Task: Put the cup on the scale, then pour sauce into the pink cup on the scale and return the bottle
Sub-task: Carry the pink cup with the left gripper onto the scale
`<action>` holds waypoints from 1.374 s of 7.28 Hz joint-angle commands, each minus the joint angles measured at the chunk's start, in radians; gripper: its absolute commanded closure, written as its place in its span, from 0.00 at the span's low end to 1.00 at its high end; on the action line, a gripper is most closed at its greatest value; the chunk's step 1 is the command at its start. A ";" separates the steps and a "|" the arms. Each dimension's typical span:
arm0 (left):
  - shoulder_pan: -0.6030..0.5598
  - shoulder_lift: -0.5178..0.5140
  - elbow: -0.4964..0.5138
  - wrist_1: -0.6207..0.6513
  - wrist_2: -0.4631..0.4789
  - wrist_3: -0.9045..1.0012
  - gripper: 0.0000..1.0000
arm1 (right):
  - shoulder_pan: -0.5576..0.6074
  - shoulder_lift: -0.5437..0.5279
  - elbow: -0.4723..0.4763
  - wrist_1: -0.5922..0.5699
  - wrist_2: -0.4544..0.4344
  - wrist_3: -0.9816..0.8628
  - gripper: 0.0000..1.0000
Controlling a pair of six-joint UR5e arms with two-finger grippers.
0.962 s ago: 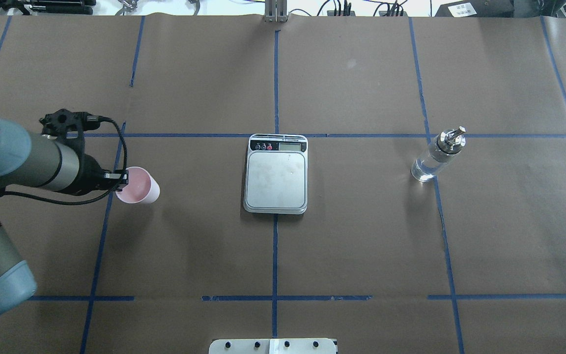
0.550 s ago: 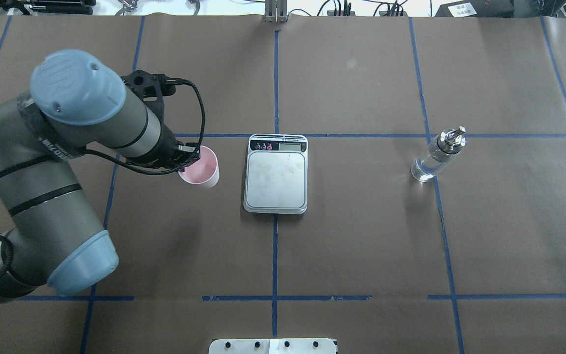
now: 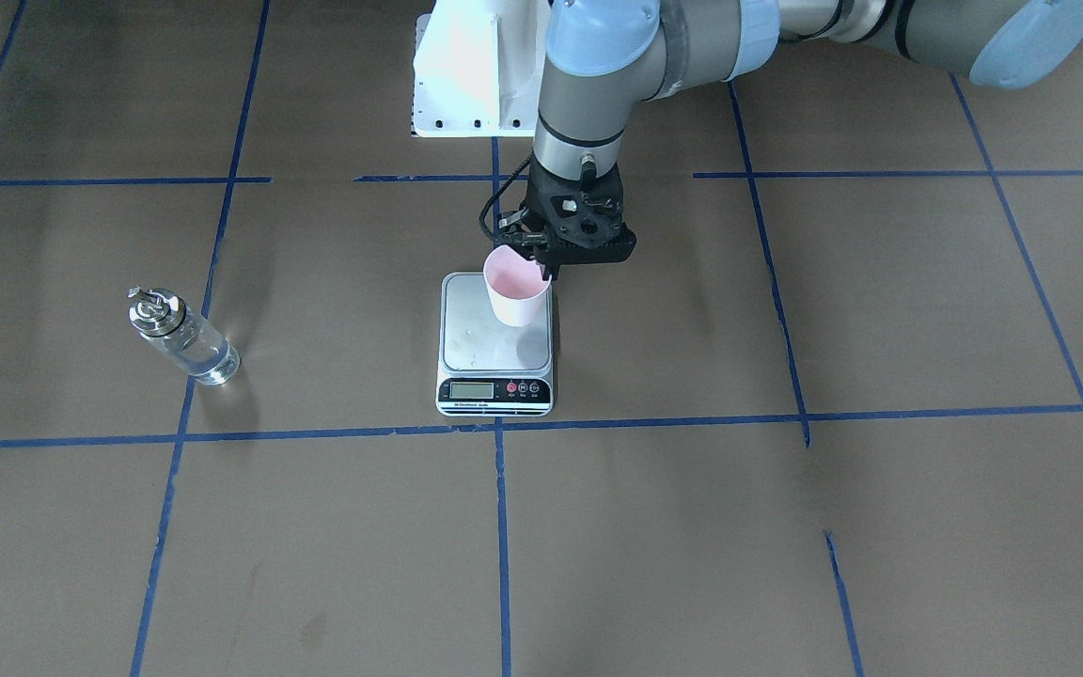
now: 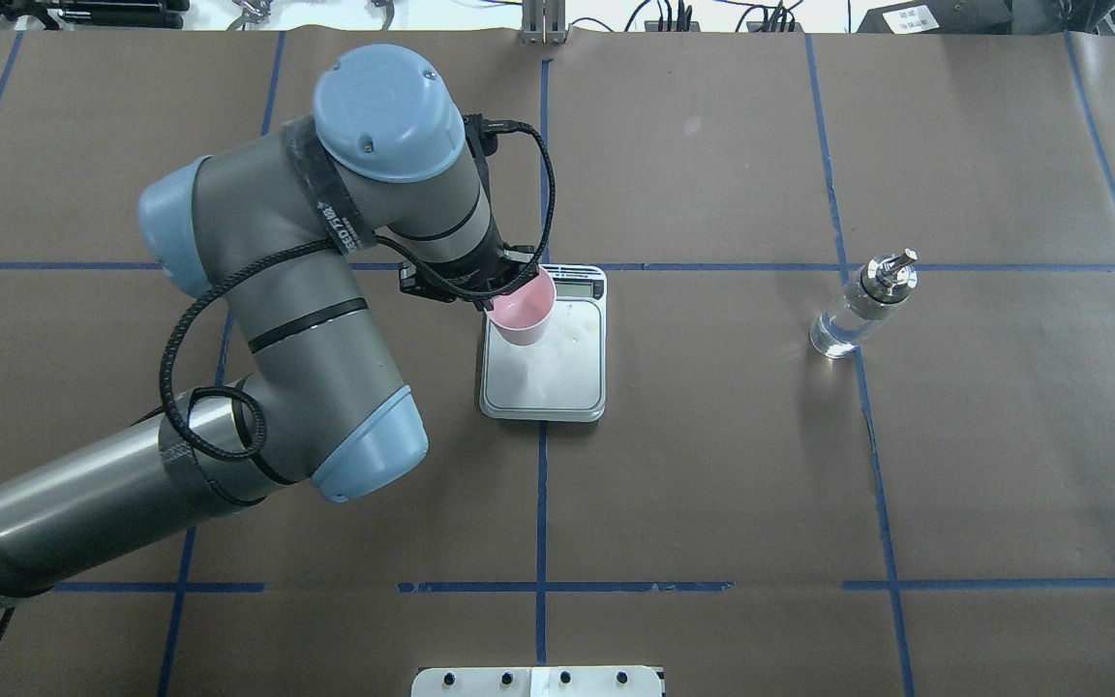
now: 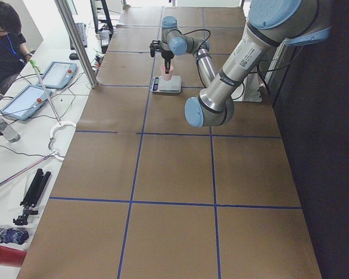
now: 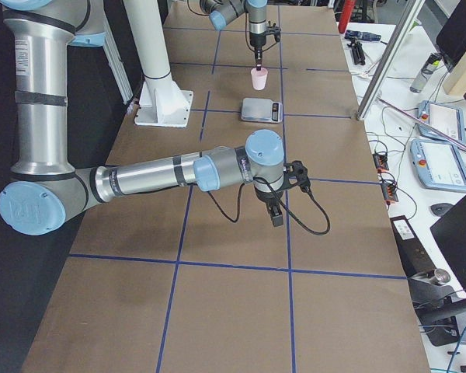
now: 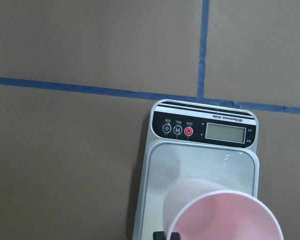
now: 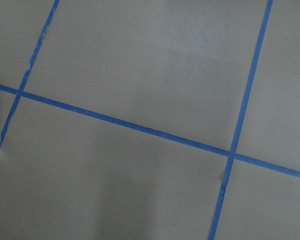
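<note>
**A:** ok where's the cup (image 3: 515, 299) at right now?

**B:** Dead centre of the front-facing view. The left gripper (image 3: 544, 270) is pinched onto its rim and holds it upright over the scale (image 3: 480, 343), on the back half of the platform, away from the display strip. From where I'm standing it looks a bit off the metal, with its shadow lying on the platform beside it.

**A:** and the bottle (image 3: 186, 340)?

**B:** Way off at the left of that view, standing on the table (image 3: 786, 527) just beside a line of blue tape (image 3: 654, 422). Nothing is touching it, and you can see the clear sauce (image 3: 203, 357) through the glass.

**A:** what about the other arm?

**B:** The right gripper (image 6: 276, 219) hangs high over the table in the middle of the right-side view, well apart from the scale. I honestly can't tell whether its fingers are spread or together.
</note>
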 commanded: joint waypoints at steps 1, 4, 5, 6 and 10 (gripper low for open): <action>0.019 -0.014 0.060 -0.037 0.017 -0.003 1.00 | -0.001 0.000 0.000 0.000 0.000 0.000 0.00; 0.041 -0.004 0.077 -0.080 0.017 0.001 0.97 | -0.001 0.001 0.000 0.000 0.000 0.000 0.00; 0.041 -0.004 0.097 -0.117 0.018 0.002 0.88 | -0.001 0.001 0.000 0.000 0.000 0.000 0.00; 0.041 -0.004 0.103 -0.134 0.032 0.005 0.83 | 0.001 0.001 0.002 0.000 0.000 0.000 0.00; 0.038 -0.003 0.073 -0.120 0.037 0.034 0.00 | 0.001 0.001 0.002 0.000 0.000 0.000 0.00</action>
